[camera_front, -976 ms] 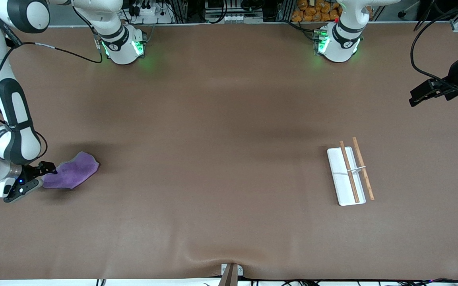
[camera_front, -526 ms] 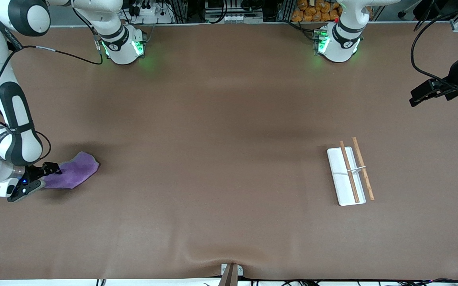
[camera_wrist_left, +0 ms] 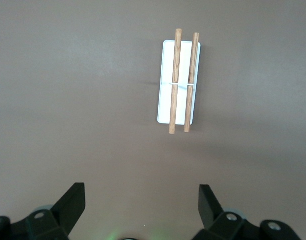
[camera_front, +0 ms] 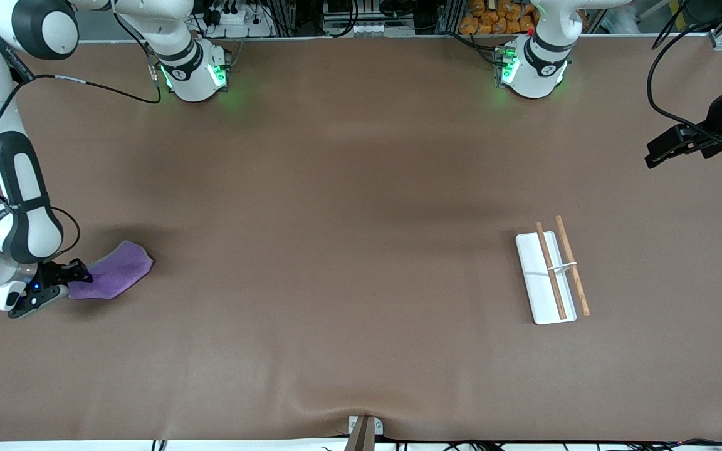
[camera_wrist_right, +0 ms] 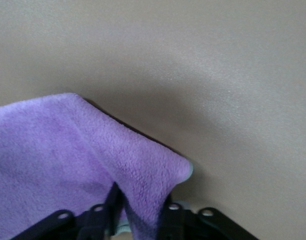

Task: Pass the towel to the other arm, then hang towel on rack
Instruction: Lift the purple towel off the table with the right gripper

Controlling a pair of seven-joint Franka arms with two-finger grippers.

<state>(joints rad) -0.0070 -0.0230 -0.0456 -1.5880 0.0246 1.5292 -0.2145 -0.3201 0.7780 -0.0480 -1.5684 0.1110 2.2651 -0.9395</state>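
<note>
The purple towel [camera_front: 115,274] lies near the right arm's end of the table, with one edge raised off the surface. My right gripper [camera_front: 79,272] is closing on that edge; in the right wrist view the towel [camera_wrist_right: 68,150] folds down between the fingers [camera_wrist_right: 112,200] of my right gripper [camera_wrist_right: 140,206]. The rack [camera_front: 539,285], a white base with two brown rods [camera_front: 551,269], stands toward the left arm's end. My left gripper [camera_front: 651,160] waits open and empty, high over the table's left-arm end. Its view shows the rack [camera_wrist_left: 164,102] below and my left gripper [camera_wrist_left: 142,194] wide apart.
The brown table mat [camera_front: 348,250] is bare between towel and rack. Both arm bases [camera_front: 195,75] stand along the table's edge farthest from the front camera. A small clamp [camera_front: 364,429] sits at the edge nearest that camera.
My right gripper has come down slightly and begun to close on the towel's edge, so the cloth looks narrower and more folded. The left arm has not moved.
</note>
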